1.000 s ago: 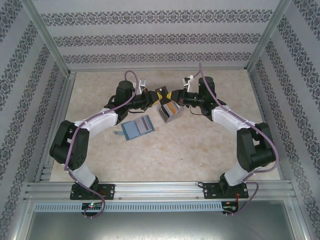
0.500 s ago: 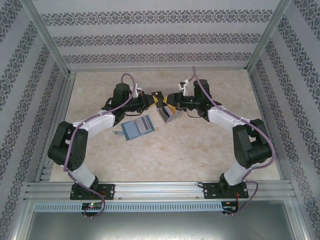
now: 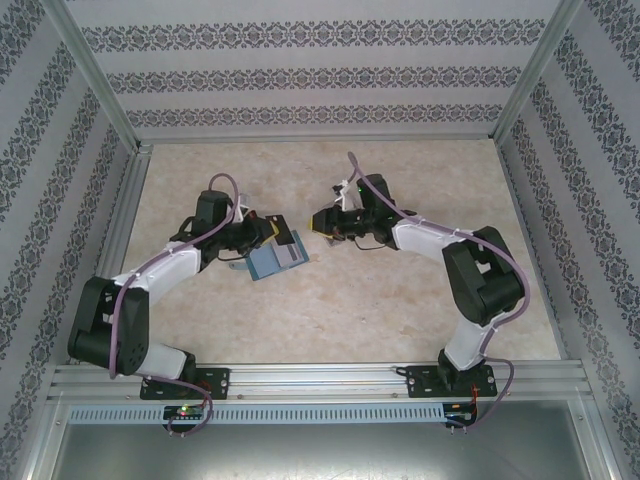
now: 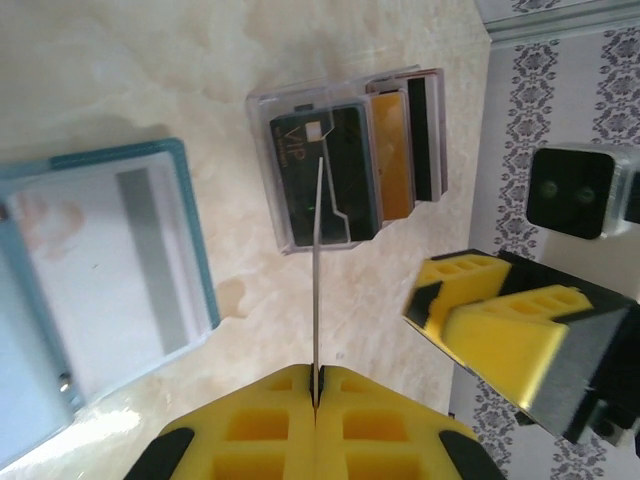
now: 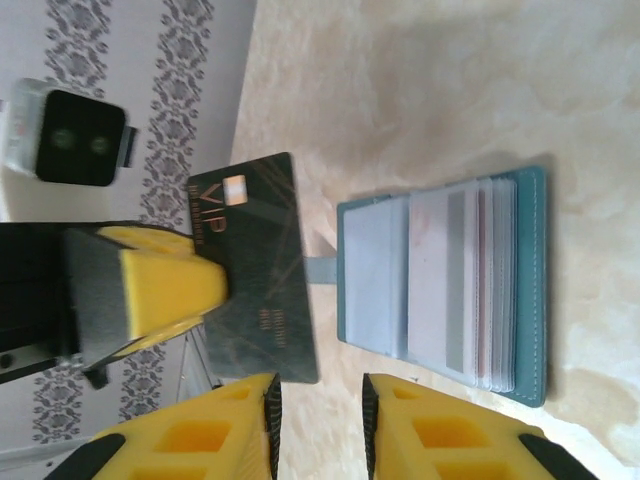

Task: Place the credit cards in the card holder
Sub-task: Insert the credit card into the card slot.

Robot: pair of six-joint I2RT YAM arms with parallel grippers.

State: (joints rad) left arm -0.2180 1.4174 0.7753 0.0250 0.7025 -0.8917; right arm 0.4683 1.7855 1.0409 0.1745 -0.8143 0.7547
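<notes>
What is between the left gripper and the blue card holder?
In the right wrist view, a dark card, pinched by the left gripper, lies between it and the card holder. The holder's strap tab points toward the card.

A dark VIP credit card (image 5: 255, 270) stands edge-on, pinched between the left fingers (image 4: 260, 430); the teal card holder (image 5: 450, 280) lies open, sleeves up, ahead of the right fingers (image 5: 430, 430).
</notes>
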